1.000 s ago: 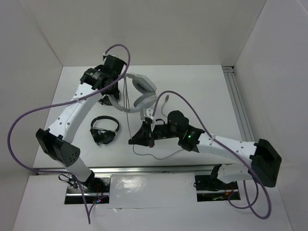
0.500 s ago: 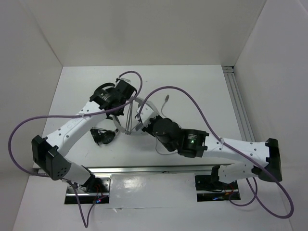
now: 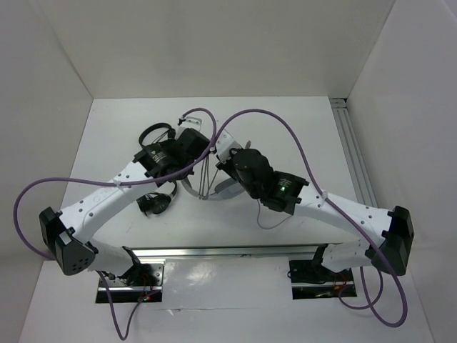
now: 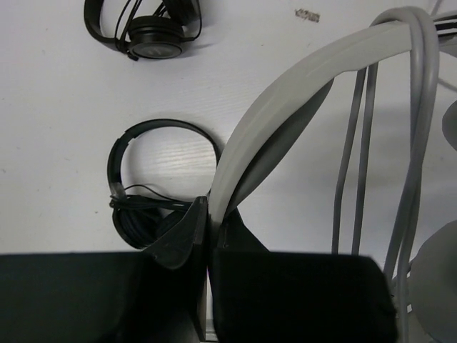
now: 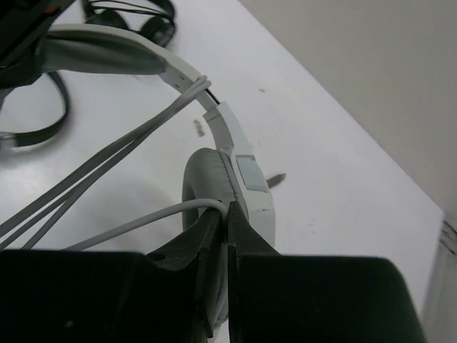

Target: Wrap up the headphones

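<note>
The light-grey headphones are held up between my two grippers. In the left wrist view my left gripper is shut on the wide headband. Several strands of the thin grey cable hang over the headband. In the right wrist view my right gripper is shut on the cable, right beside an oval ear cup. In the top view the left gripper and the right gripper are close together. They hide most of the headphones; one ear cup shows.
Two smaller black headphones lie on the white table: one under the left arm, also in the left wrist view, and one further back. A loose cable end trails at the front. A metal rail runs along the right edge.
The left gripper carried the headphones forward and right, uncovering the rear black headphones. The right gripper moved from the front up to the ear cup, pulling the cable with it.
</note>
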Controlling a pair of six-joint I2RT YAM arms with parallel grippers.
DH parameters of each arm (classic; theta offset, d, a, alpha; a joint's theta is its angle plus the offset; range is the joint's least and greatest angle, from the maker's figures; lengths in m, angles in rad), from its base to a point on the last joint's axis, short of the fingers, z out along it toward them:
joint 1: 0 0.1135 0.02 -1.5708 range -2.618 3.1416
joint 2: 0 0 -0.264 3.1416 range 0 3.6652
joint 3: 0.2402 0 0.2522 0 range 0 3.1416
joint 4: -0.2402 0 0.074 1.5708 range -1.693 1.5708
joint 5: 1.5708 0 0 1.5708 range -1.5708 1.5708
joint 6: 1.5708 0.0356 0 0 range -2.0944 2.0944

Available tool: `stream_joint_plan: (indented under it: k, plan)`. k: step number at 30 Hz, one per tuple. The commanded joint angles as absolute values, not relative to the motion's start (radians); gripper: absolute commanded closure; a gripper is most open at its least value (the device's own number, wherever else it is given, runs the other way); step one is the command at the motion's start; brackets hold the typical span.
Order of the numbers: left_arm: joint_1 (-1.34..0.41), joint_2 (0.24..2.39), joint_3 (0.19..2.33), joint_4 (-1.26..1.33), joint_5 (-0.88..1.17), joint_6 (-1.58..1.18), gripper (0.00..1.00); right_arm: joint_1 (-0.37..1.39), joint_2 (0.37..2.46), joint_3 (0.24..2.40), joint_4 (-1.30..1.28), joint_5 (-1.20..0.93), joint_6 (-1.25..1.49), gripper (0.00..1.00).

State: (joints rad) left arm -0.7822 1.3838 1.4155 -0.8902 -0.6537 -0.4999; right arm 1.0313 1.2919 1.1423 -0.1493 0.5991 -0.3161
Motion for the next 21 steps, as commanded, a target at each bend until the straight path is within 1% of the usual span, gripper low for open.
stream_joint_plan:
  k: [1, 4, 6, 10, 13, 14, 17, 20, 21]
  plan:
    - [-0.902, 1.354, 1.411, -1.169, -0.666, -0.454, 1.00, 0.865, 1.279, 1.213, 0.029, 0.626, -0.100, 0.90]
    - [-0.913, 1.355, 1.434, -1.178, -0.666, -0.454, 1.00, 0.856, 1.279, 1.155, 0.086, 0.589, -0.043, 0.88]
    - [-0.913, 1.365, 1.443, -1.178, -0.666, -0.454, 1.00, 0.856, 1.279, 1.134, 0.113, 0.603, -0.009, 0.88]
    - [-0.922, 1.387, 1.454, -1.178, -0.644, -0.463, 1.00, 0.844, 1.233, 1.020, 0.268, 0.603, 0.043, 0.86]
    - [-0.931, 1.387, 1.454, -1.178, -0.632, -0.477, 1.00, 0.834, 1.242, 1.009, 0.313, 0.667, 0.086, 0.85]
    - [-0.931, 1.387, 1.463, -1.178, -0.623, -0.477, 1.00, 0.834, 1.243, 0.997, 0.327, 0.690, 0.110, 0.83]
    - [-0.949, 1.397, 1.463, -1.169, -0.603, -0.486, 1.00, 0.804, 1.255, 0.971, 0.371, 0.704, 0.132, 0.83]
    - [-0.960, 1.411, 1.463, -1.169, -0.603, -0.486, 1.00, 0.804, 1.253, 0.950, 0.426, 0.716, 0.155, 0.75]
    - [-0.960, 1.422, 1.463, -1.169, -0.603, -0.486, 1.00, 0.804, 1.244, 0.930, 0.446, 0.704, 0.155, 0.71]
